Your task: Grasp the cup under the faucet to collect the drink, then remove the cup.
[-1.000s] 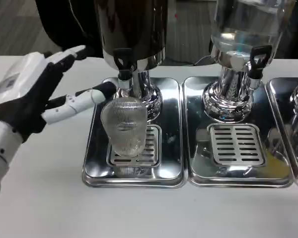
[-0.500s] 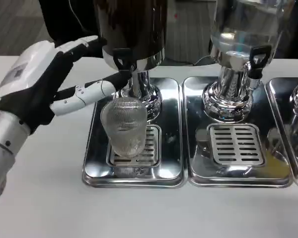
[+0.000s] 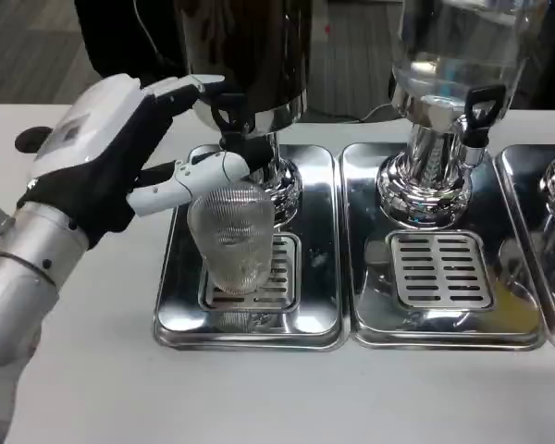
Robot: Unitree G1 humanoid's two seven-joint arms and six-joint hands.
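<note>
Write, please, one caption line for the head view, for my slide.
The robot's left hand, fingers spread, reaches the black faucet of the dark dispenser above the ribbed clear glass cup on the steel drip tray.

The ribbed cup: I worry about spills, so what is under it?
The ribbed cup stands on the slotted drain grate of the left steel drip tray, below the dark dispenser's black tap. The grate slots directly beneath its base are covered.

Left forearm: silver, enters from lower left, angled up and rightward. Left hand point(image 3: 111, 166): white back facing up, black palm side below, fingers point(image 3: 190, 176) apart and extended rightward, lower one reaching furthest. Nothing held.
</note>
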